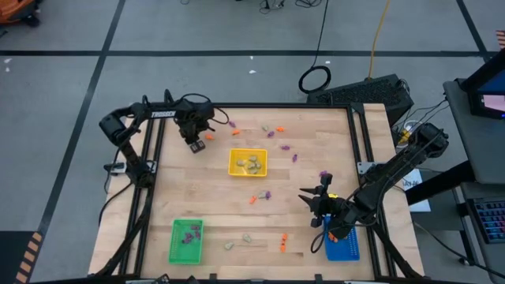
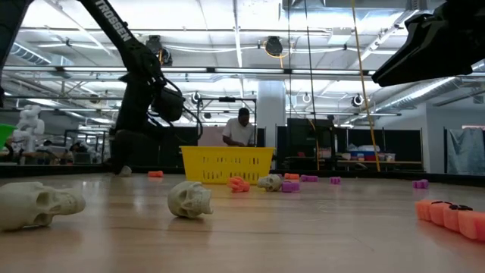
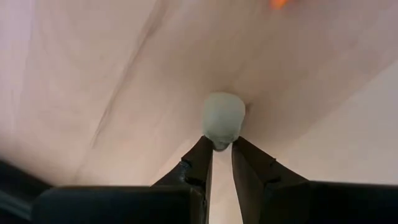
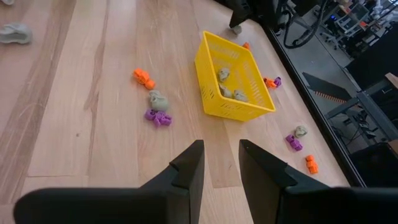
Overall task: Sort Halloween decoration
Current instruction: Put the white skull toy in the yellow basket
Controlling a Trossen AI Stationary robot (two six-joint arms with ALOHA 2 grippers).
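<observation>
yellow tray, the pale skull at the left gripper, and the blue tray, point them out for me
yellow tray (image 1: 233, 155): high view, on its left rim.
pale skull (image 3: 223, 118): left wrist view, on its rounded crown, just ahead of the fingertips.
blue tray (image 1: 353, 249): high view, on its bare right part.

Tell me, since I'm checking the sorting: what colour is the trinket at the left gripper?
Pale beige-grey, a small skull just ahead of the left gripper; the left wrist view shows it best.
</observation>
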